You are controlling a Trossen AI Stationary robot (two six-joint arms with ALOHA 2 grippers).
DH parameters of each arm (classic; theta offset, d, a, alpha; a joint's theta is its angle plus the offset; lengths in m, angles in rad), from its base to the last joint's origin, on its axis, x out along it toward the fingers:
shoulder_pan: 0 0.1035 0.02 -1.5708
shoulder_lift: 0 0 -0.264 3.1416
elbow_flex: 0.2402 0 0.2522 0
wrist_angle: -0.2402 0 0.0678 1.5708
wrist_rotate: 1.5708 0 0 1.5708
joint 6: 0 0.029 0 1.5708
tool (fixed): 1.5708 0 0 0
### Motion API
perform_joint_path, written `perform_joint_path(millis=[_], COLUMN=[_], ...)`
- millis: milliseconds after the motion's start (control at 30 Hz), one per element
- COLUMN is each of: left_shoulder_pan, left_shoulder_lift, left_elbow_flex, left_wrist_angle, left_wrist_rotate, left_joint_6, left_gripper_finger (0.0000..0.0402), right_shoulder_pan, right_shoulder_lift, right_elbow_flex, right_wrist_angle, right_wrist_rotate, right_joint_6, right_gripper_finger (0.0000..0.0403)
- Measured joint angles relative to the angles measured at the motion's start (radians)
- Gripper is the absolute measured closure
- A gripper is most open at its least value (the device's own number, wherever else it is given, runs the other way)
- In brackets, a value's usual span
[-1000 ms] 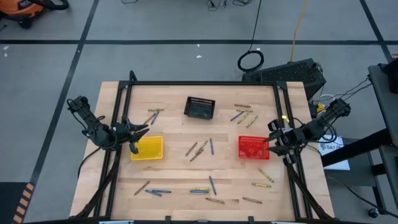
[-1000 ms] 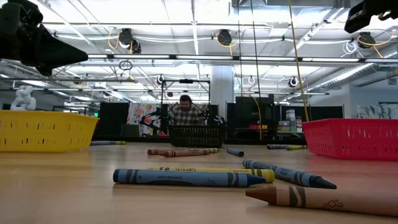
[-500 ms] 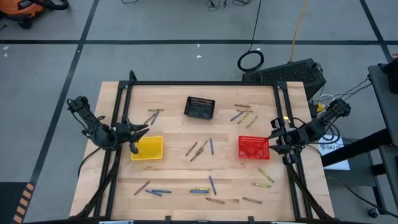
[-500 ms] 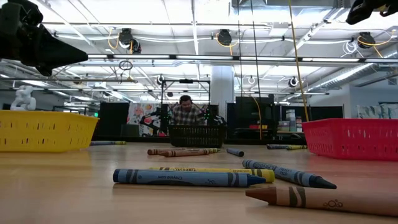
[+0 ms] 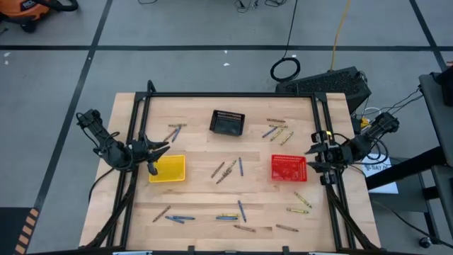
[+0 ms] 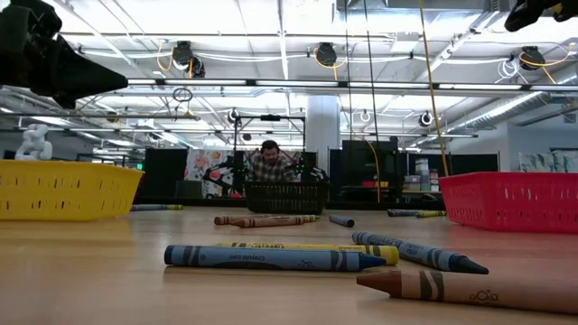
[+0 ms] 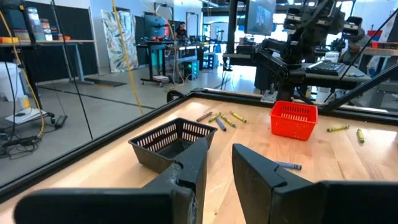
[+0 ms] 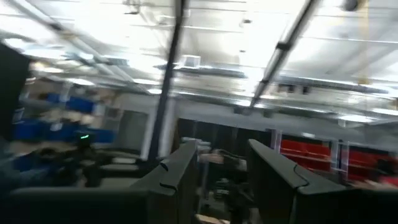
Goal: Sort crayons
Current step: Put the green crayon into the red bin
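- While both arms hang at the table's side edges, the crayons point(image 5: 228, 170) lie loose all over the wooden table point(image 5: 198, 195): a group at the middle, a row along the near edge, clusters on either side of the black basket point(image 5: 227, 122) and a pair beyond the red basket point(image 5: 288, 168); none shows inside a basket, so I judge the sorting barely begun
- Left gripper point(image 5: 157, 150) sits just beside the yellow basket point(image 5: 169, 168), fingers released with a narrow gap and nothing between them; a careless descent there could knock the basket aside
- Right gripper point(image 5: 316, 156) hovers at the red basket's outer side, raised, fingers parted and empty; its wrist view looks up at the ceiling, so it has to tilt down before any reach
- Crayons lying touching or crossed near the middle could be pinched two at once, mixing colours
- Round sticks could roll away when a finger nudges them, and those by the near edge might drop off the table
- Olive and tan look alike, so a wrong-basket drop seems likely
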Motion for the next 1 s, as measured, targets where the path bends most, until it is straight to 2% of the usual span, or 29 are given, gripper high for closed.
perform_joint_path(millis=[133,433,500,633,733,1000], left_shoulder_pan=[0.0,0.0,0.0,0.0,0.0,0.002], left_shoulder_lift=[0.0,0.0,0.0,0.005,0.017,0.12], left_elbow_flex=[0.0,0.034,0.06,0.104,0.13,0.18], left_wrist_angle=[0.0,0.048,0.054,0.055,0.051,0.051], left_wrist_rotate=[0.0,0.006,0.047,0.213,0.269,0.376], left_joint_6=[-0.006,0.001,0.019,0.068,0.073,0.072], left_gripper_finger=[0.032,0.032,0.032,0.032,0.032,0.032], right_shoulder_pan=[0.0,0.0,0.0,0.0,0.0,-0.014], right_shoulder_lift=[0.0,0.01,0.027,0.087,0.156,0.326], right_elbow_flex=[0.0,0.034,0.065,0.148,0.216,0.374], right_wrist_angle=[0.016,0.036,0.024,-0.069,-0.13,-0.23], right_wrist_rotate=[0.111,0.247,0.274,0.299,0.324,0.582], right_joint_6=[-0.018,-0.025,-0.025,-0.025,-0.023,-0.033], right_gripper_finger=[0.0277,0.0277,0.0277,0.0277,0.0277,0.0277])
